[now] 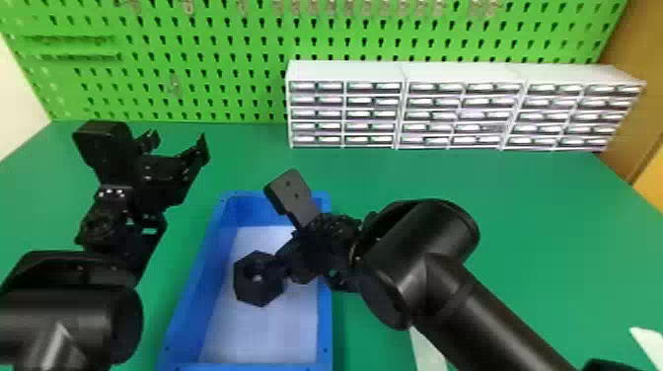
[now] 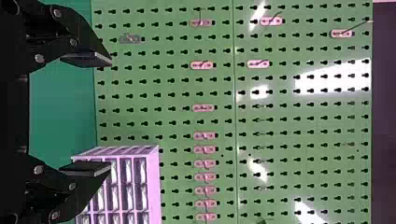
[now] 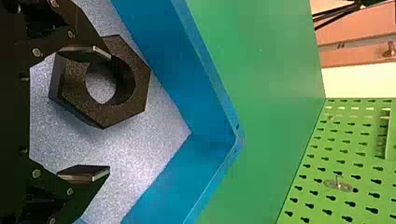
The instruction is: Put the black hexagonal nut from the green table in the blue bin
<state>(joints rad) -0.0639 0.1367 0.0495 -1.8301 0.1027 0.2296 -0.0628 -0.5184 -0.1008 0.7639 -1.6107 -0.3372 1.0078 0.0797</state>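
in blue bin (image 1: 325,306), black hexagonal nut (image 1: 246,291)

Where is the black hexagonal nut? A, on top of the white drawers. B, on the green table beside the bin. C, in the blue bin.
C: the black hexagonal nut shows against the pale floor inside the walls of the blue bin.

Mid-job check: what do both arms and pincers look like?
The left arm and right arm are black, with smooth, rounded, tube-like sections. The left pincer and right pincer are black too, each with two angular fingers ending in flat plates with paler edges. Small, round, metallic bolt heads dot the links.
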